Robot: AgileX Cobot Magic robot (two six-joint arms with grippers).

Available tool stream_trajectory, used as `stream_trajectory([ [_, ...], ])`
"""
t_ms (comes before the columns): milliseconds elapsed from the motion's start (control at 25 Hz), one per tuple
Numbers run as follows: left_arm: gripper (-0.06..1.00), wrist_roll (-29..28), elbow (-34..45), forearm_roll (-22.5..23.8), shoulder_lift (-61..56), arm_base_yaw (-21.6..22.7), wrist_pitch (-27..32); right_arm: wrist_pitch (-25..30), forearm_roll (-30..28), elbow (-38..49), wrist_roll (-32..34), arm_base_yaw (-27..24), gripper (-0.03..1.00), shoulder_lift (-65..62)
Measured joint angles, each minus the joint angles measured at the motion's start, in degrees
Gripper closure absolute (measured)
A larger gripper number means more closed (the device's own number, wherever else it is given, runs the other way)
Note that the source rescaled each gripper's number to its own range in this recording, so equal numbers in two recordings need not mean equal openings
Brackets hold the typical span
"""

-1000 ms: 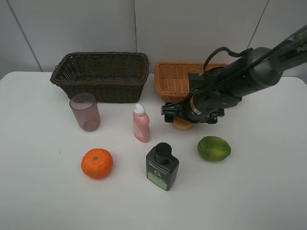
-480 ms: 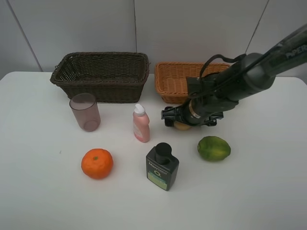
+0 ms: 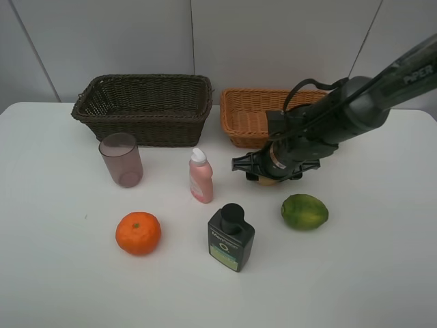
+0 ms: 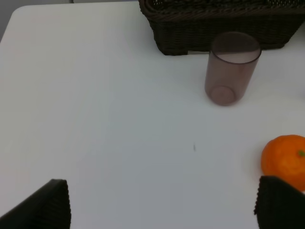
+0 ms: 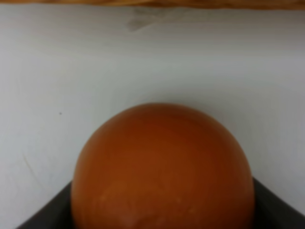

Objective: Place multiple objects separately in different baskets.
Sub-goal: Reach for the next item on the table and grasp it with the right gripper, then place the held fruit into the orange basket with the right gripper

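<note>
My right gripper (image 3: 268,171) is low on the table just in front of the light tan basket (image 3: 240,117), shut on the red-yellow peach (image 3: 267,181). In the right wrist view the peach (image 5: 162,167) fills the space between the dark fingers (image 5: 45,215). The left gripper (image 4: 164,205) is open with nothing in it, over bare table near the tangerine (image 4: 286,157) and the mauve cup (image 4: 232,67). On the table stand the cup (image 3: 121,159), pink bottle (image 3: 201,176), tangerine (image 3: 138,233), dark green bottle (image 3: 231,238) and lime (image 3: 304,211). The dark brown basket (image 3: 145,108) sits at the back left.
Both baskets stand side by side along the back wall. The right arm (image 3: 341,113) reaches in from the right over the tan basket's corner. The lime lies close in front of the right gripper. The tan basket's edge (image 5: 152,3) lies just beyond the peach.
The right gripper has sunk lower around the peach and its fingers have drawn in against it. The other objects and the left gripper have not moved.
</note>
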Motion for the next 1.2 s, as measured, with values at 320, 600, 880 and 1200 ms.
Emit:
stream_trajectory([
  [320,-0.06,0.00,0.00,0.00,0.00,0.00,0.00,0.00,0.00,0.01,0.00,0.00,0.58,0.00],
  [600,-0.06,0.00,0.00,0.00,0.00,0.00,0.00,0.00,0.00,0.01,0.00,0.00,0.58,0.00],
  [880,-0.06,0.00,0.00,0.00,0.00,0.00,0.00,-0.45,2.42,0.01,-0.81,0.00,0.58,-1.34],
  [1200,-0.06,0.00,0.00,0.00,0.00,0.00,0.00,0.68,25.73,0.06,-27.26,0.00,0.58,-9.17],
])
